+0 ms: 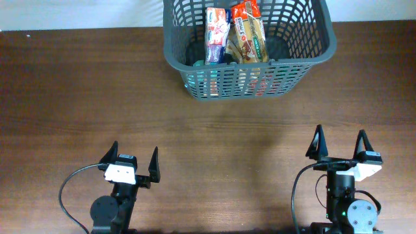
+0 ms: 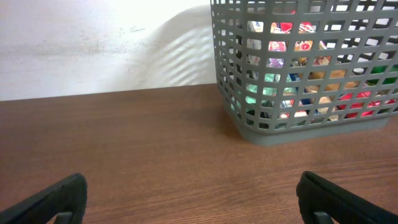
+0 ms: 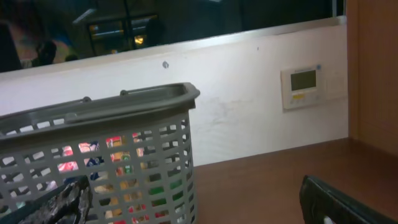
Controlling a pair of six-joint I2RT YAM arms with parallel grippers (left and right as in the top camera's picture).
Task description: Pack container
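The left gripper (image 1: 135,155), a black two-finger unit on a white wrist block, hovers at 7 o'clock above the dark brown wood-grain table (image 1: 78,97). Its fingers are fully apart with nothing between them. The right gripper (image 1: 340,136), of the same build, hovers at 5 o'clock, likewise spread wide and empty. Both point toward 12 o'clock. The large dark grey plastic basket (image 1: 250,65), rectangular with rounded corners, lattice-slotted sides and a solid rim, stands at 12 o'clock at the far edge of the table, well apart from both grippers. Inside it, a red, white and blue packet (image 1: 216,36) stands on end just beside an orange and brown snack-bar packet (image 1: 248,29). More coloured packaging shows through the slots in both wrist views, but those items cannot be told apart. No loose grocery item is visible on the table in any view. Judgement: the packing step looks finished, or is paused between items, with the left arm still and the right arm moving slowly. Any further move first calls for an item within reach. The item must then be carried over the rim and released from above.
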